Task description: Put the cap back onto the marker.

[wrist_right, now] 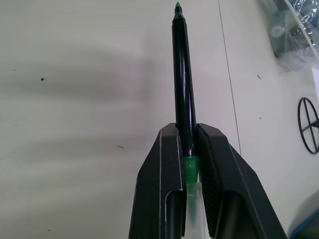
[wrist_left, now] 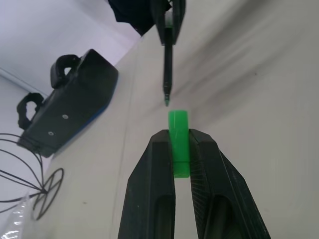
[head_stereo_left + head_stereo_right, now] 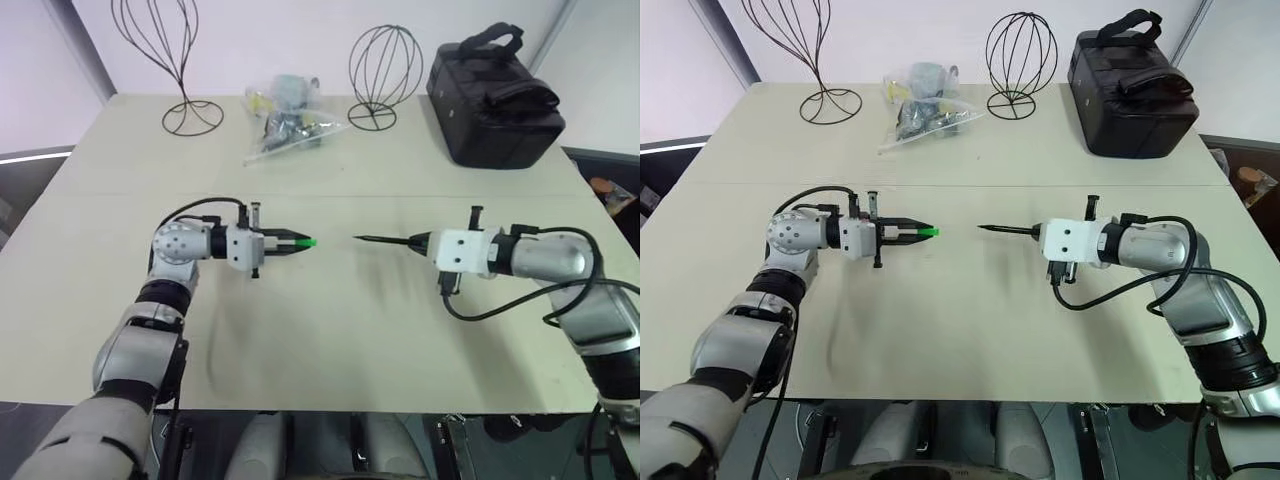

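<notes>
- Left claw (image 3: pixel 296 242) grasps the cap (image 3: pixel 309 242); right claw (image 1: pixel 188 149) grasps the marker (image 1: pixel 182 74), both above the table's (image 3: pixel 330 330) middle.
- Marker looks light, stiff, slick; gripped near its rear.

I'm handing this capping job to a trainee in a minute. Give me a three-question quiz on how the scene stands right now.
1. True or false: the cap is already seated on the marker.
2. Which gripper holds the marker? A) the left gripper B) the right gripper C) neither, it lies on the table
3. Fill in: the marker's pointed tip is aimed toward the ____.

Key
1. False: a clear gap separates the marker's tip from the cap.
2. B: the right gripper is clamped on the marker near its green rear end; the left gripper pinches the cap.
3. Cap: the two face each other, roughly in line above the table.
</notes>
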Available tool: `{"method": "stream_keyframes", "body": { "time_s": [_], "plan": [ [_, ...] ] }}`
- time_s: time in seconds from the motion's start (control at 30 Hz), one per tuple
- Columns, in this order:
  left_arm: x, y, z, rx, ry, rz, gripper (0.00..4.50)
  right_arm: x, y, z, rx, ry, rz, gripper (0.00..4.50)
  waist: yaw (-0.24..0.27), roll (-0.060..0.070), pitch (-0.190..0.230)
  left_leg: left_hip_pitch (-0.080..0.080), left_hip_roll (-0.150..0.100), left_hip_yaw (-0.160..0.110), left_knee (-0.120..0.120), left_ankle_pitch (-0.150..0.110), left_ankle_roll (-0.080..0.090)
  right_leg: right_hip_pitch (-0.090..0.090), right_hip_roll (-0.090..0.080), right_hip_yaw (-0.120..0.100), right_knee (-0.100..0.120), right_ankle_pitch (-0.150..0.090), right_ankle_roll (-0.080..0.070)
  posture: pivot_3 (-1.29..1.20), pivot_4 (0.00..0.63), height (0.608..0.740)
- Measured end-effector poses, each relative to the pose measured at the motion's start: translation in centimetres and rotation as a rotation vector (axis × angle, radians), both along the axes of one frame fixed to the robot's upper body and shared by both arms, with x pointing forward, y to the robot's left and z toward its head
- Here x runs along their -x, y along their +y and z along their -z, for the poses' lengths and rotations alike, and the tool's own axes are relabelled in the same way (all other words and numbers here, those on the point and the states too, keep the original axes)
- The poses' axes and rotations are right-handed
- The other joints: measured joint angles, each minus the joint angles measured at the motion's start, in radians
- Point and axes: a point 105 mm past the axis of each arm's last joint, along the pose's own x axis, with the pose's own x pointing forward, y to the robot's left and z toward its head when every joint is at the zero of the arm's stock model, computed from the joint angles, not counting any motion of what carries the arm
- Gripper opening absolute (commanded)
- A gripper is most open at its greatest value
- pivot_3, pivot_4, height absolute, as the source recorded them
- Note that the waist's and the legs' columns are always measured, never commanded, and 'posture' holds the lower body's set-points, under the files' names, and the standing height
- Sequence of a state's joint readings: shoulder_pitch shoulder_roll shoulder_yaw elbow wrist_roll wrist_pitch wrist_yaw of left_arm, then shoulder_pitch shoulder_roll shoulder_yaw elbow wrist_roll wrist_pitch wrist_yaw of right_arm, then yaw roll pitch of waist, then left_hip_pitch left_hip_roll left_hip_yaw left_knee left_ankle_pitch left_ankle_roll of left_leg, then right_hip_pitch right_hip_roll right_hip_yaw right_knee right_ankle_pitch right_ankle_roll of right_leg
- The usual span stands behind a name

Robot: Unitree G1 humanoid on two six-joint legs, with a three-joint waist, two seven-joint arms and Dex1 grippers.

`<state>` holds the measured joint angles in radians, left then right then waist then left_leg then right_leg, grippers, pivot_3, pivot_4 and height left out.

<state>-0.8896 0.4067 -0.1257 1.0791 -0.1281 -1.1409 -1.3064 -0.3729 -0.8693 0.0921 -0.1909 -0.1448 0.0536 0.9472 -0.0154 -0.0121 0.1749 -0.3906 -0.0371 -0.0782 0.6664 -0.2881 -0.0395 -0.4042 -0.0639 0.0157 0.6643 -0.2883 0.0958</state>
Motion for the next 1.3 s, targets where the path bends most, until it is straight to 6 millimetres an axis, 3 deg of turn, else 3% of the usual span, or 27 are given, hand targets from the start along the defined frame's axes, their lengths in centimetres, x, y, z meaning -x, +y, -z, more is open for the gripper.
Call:
{"method": "stream_keyframes", "body": {
  "time_s": [0.63,1.3],
  "plan": [
    [-0.4,-0.8,0.4,-0.01,-0.031,-0.034,0.0,1.1,3.3,-1.1,-0.01,-0.055,-0.081,0.02,0.002,0.0,0.0,0.0,0.0,0.0,0.0,0.0,0.0,0.0,0.0,0.0,0.0,0.0,0.0,0.0,0.15,0.74],
    [-0.4,-1.2,0.5,-0.001,-0.035,-0.035,0.0,1.3,3.7,-1.3,-0.011,-0.057,-0.086,0.02,0.002,0.0,0.0,0.0,0.0,0.0,0.0,0.0,0.0,0.0,0.0,0.0,0.0,0.0,0.0,0.0,0.15,0.74]
  ]
}}
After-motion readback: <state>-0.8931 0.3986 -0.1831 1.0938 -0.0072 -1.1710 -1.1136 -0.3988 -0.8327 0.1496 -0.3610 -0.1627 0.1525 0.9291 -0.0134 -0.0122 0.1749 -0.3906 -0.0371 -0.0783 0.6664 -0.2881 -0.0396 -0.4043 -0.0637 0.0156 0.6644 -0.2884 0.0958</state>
